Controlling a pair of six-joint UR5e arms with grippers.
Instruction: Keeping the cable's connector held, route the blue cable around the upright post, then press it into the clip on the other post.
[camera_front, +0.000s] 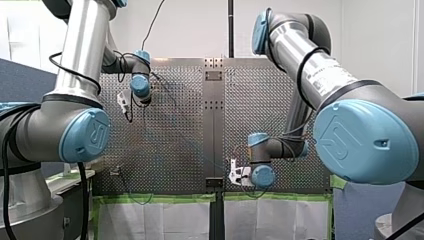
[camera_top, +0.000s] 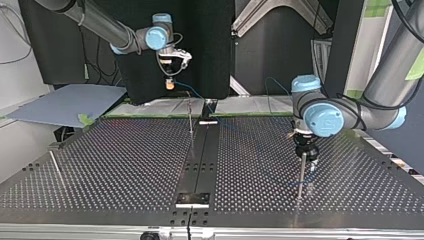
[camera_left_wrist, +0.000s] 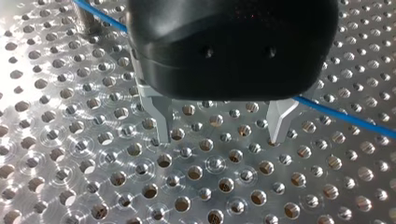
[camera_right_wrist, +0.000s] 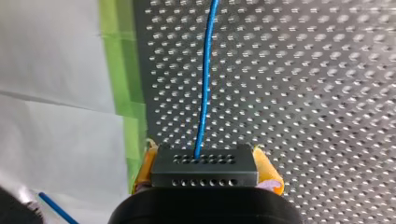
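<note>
My right gripper (camera_right_wrist: 206, 163) is shut with its yellow pads (camera_right_wrist: 145, 166) on the black connector block (camera_right_wrist: 204, 177). It is held high over the table's far edge in the top view. The blue cable (camera_right_wrist: 205, 84) leaves the block and runs out across the perforated plate. My left gripper (camera_left_wrist: 219, 140) hangs open just over the plate, its metal fingers (camera_left_wrist: 161, 121) apart with nothing between them. The cable (camera_left_wrist: 345, 116) passes under its black body and comes out beside one finger. In the top view my left gripper (camera_top: 305, 152) sits just behind a thin upright post (camera_top: 300, 177).
A second thin post (camera_top: 190, 117) stands near the middle of the plate's far side. A slanted rod (camera_top: 56, 167) rises at the top view's left. Green tape and white sheeting (camera_right_wrist: 56, 84) border the table edge below my right gripper.
</note>
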